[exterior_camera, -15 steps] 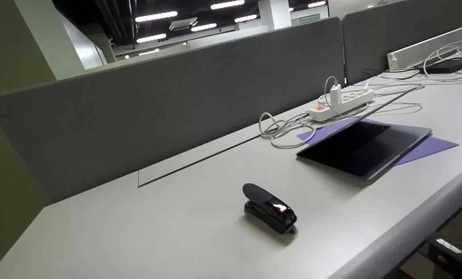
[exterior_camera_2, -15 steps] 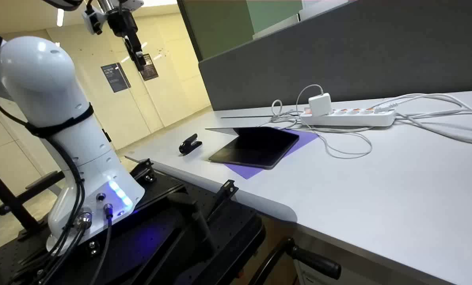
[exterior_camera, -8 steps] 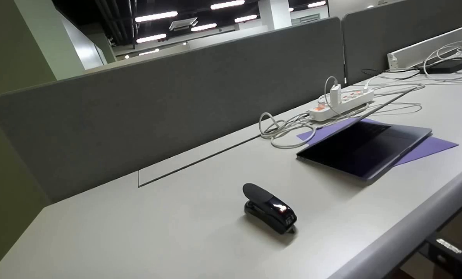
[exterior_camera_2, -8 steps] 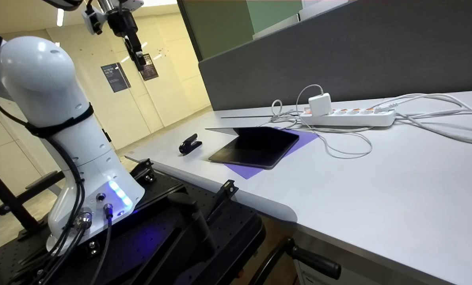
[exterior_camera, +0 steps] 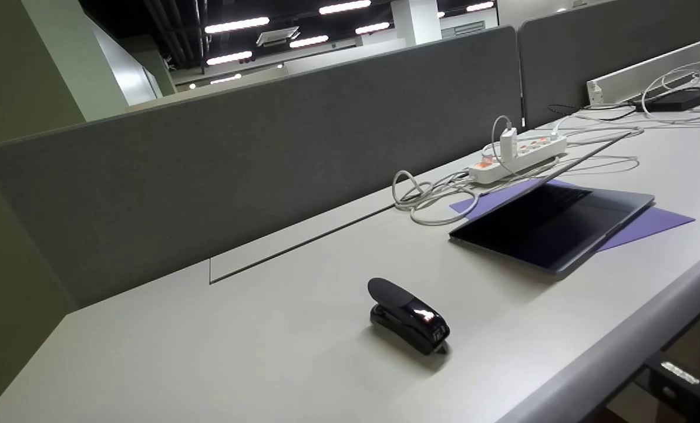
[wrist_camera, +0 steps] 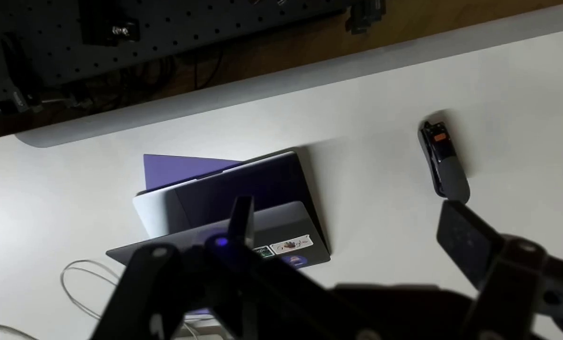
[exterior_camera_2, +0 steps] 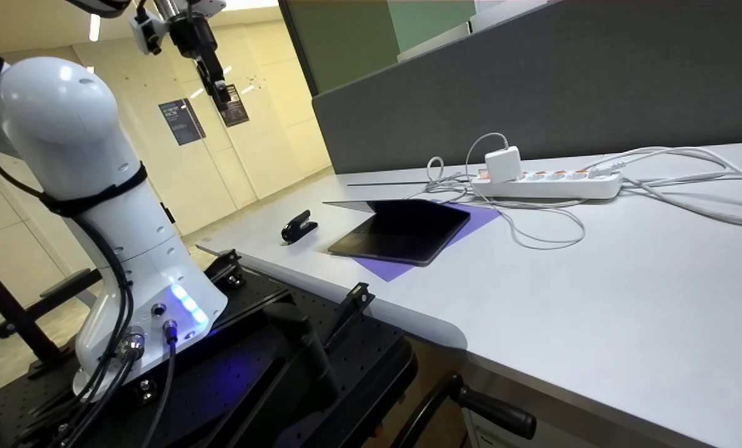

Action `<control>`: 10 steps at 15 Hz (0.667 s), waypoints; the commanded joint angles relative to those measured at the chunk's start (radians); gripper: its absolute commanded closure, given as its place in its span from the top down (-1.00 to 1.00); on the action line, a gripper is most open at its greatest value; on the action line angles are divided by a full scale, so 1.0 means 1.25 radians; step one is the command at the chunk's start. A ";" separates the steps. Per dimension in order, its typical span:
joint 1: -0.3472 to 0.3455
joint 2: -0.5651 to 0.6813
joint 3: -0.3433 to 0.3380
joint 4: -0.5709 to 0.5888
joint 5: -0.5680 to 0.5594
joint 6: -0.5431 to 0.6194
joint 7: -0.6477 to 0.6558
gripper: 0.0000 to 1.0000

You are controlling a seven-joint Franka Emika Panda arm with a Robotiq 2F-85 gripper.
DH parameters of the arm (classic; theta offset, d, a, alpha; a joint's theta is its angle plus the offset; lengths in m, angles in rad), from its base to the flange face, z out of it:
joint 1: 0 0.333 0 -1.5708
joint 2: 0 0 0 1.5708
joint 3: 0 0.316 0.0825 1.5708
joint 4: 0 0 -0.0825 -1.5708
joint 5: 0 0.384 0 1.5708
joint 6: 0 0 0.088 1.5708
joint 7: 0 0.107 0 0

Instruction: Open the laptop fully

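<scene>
laptop [exterior_camera_2: 396, 241] rests on the bench [exterior_camera_2: 595, 292] over a purple sheet [exterior_camera_2: 388, 269], its lid [wrist_camera: 279, 224] raised only part-way. a black stapler [exterior_camera: 407, 317] lies near it, and a white power strip [exterior_camera_2: 554, 188] sits by the grey partition [exterior_camera_2: 533, 81]. the gripper [wrist_camera: 347, 219] hangs high above the bench, well apart from the laptop, its fingers [wrist_camera: 468, 243] spread wide.
</scene>
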 commanded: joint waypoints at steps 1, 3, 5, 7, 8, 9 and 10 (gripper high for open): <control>-0.004 -0.017 0.014 -0.047 -0.028 0.066 0.016 1.00; -0.009 -0.024 0.011 -0.096 -0.035 0.125 0.018 1.00; -0.011 -0.017 -0.009 -0.147 -0.029 0.186 0.003 1.00; -0.004 0.003 -0.050 -0.202 -0.008 0.257 -0.048 1.00; -0.013 0.066 -0.073 -0.156 -0.012 0.271 -0.086 1.00; -0.007 0.081 -0.102 -0.173 -0.018 0.294 -0.146 1.00; 0.005 0.099 -0.139 -0.174 -0.015 0.306 -0.216 1.00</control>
